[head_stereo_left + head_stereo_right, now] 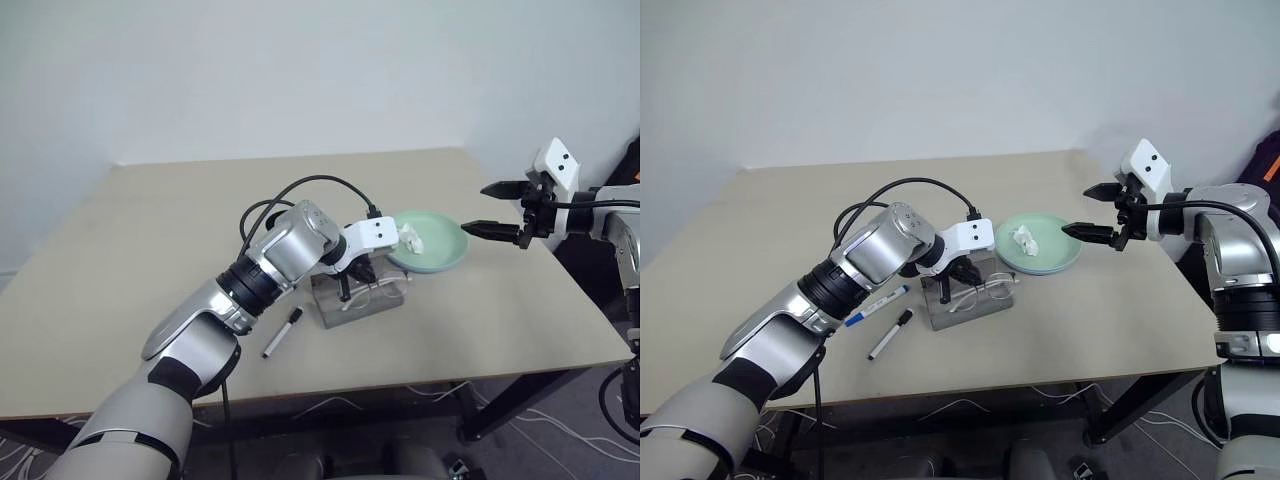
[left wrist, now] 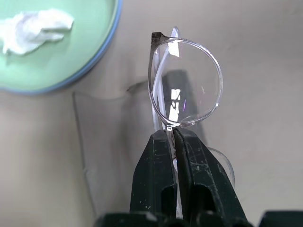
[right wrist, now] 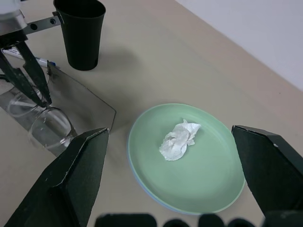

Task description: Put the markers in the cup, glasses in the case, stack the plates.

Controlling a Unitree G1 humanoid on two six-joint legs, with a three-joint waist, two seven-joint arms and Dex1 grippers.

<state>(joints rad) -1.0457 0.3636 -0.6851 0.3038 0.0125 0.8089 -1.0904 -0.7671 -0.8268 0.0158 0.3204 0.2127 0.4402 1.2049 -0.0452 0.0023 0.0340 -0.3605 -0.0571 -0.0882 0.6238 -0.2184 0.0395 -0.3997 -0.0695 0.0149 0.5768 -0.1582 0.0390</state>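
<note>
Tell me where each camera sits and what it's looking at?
Head eyes: look down over the table; both arms show.
Left wrist: looks along the shut left gripper pinching the glasses.
Right wrist: looks between the open right gripper's fingers at the green plate.
Shared: tissue, plate and glasses.
</note>
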